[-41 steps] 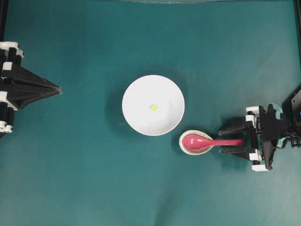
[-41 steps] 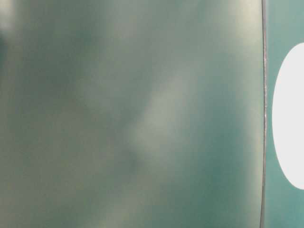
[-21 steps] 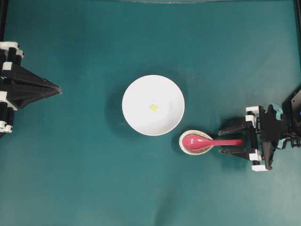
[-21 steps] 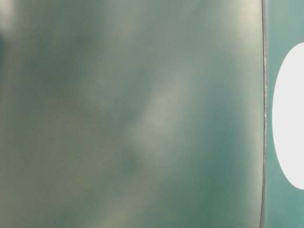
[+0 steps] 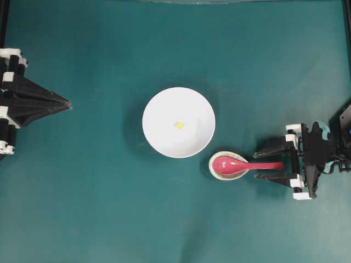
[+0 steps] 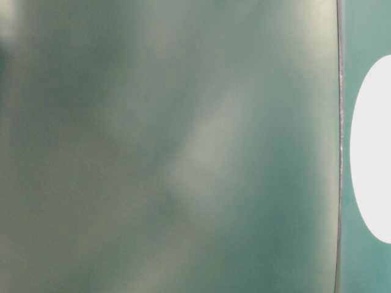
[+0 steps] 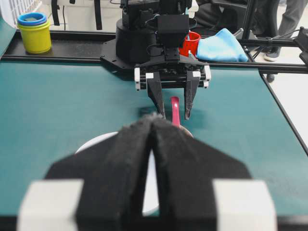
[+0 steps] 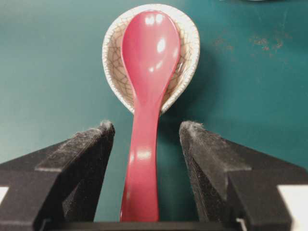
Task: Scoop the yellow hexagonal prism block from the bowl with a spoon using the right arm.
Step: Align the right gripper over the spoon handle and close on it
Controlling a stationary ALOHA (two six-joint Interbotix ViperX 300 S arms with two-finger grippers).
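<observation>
Pink-red glossy soup spoon lies with its scoop in a small speckled oval rest beside the large white bowl, which holds the tiny yellow block. The right pincer straddles the handle, wide open, gripping nothing. The left pincer is closed, empty.

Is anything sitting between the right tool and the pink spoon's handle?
Nothing visible. The right tool is open, with the glossy pink-red spoon handle lying between its black fingers, a gap on each side. The scoop rests in the small speckled oval spoon rest.
</observation>
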